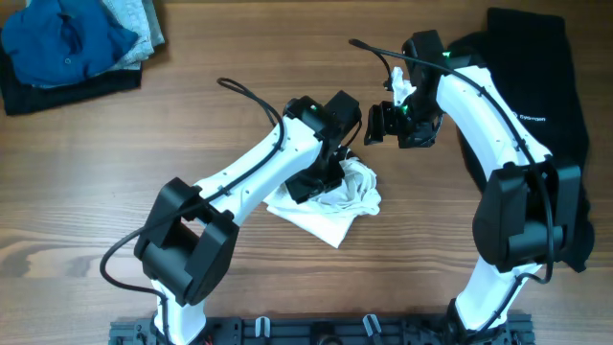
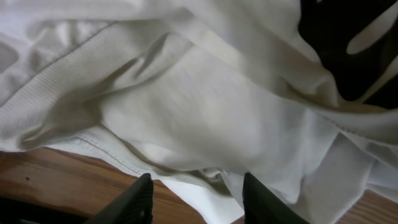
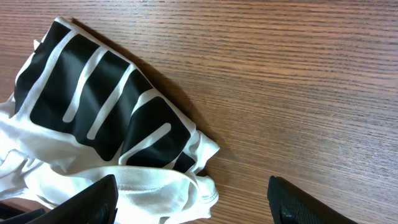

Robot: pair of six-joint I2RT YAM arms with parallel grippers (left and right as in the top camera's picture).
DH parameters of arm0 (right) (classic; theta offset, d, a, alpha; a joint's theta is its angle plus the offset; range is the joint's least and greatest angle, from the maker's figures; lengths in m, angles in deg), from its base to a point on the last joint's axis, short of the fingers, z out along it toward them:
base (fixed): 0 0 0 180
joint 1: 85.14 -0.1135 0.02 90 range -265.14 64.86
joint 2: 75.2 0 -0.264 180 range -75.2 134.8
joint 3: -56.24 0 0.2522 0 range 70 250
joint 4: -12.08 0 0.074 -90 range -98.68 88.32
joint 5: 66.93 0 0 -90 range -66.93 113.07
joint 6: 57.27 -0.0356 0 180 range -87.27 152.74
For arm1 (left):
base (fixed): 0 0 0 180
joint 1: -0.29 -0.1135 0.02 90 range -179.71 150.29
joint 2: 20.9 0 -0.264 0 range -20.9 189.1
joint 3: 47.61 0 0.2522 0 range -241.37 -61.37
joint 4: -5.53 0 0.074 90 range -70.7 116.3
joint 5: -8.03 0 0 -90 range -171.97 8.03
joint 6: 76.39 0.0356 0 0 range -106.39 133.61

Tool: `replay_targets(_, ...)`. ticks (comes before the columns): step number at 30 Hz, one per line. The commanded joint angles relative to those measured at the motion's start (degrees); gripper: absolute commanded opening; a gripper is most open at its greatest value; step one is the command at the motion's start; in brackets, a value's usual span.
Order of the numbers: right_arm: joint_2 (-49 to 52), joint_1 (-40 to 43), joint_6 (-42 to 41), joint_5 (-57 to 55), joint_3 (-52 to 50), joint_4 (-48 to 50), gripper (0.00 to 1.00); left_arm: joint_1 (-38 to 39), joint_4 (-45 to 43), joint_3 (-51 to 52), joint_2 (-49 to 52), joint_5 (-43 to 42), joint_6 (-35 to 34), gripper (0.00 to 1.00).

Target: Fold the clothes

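Observation:
The white T-shirt (image 1: 335, 206) lies crumpled in a small heap at the table's middle. My left gripper (image 1: 321, 177) is down at the heap's upper left. In the left wrist view its jaws (image 2: 196, 199) are open, with white fabric (image 2: 205, 112) lying between and ahead of them. My right gripper (image 1: 381, 123) hovers above and to the right of the heap, open and empty. The right wrist view shows its wide-open jaws (image 3: 193, 202) over the shirt's edge and the black-and-white striped part (image 3: 106, 118).
A black garment with a small white logo (image 1: 536, 105) lies at the right edge under the right arm. Blue and grey folded garments (image 1: 72, 43) sit at the far left corner. Bare wood table (image 1: 115, 153) lies around the heap.

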State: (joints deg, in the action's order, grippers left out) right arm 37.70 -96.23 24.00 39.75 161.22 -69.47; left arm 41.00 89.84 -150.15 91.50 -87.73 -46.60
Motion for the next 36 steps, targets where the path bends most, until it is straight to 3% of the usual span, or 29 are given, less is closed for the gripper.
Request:
replay_targets(1,-1.20,-0.17,-0.09,-0.37,0.04,0.17,0.78,0.00,0.09,3.13,0.48,0.70,-3.50,0.46)
replay_targets(13,-1.20,-0.17,-0.22,-0.35,0.04,0.26,0.78,0.04,-0.74,4.46,0.48,-1.25,-3.21,0.43)
replay_targets(19,-1.20,-0.17,-0.24,-0.35,0.04,0.28,0.78,0.04,-0.90,4.46,0.48,-1.27,-2.75,0.23)
replay_targets(21,-1.20,-0.17,-0.26,-0.35,0.04,0.28,0.78,0.04,-1.07,4.46,0.48,-1.27,-1.01,0.04)
replay_targets(27,-1.20,-0.17,-0.31,-0.33,0.04,0.20,0.77,-0.24,3.15,4.46,0.22,-1.18,0.52,0.04)
replay_targets(31,-1.20,-0.17,-0.31,-0.33,0.04,0.26,0.77,-1.25,7.32,4.46,-1.55,-0.24,7.54,0.04)
replay_targets(36,-1.20,-0.17,-0.39,-0.33,0.04,0.26,0.77,-1.73,12.15,4.46,-5.35,1.86,9.55,0.04)
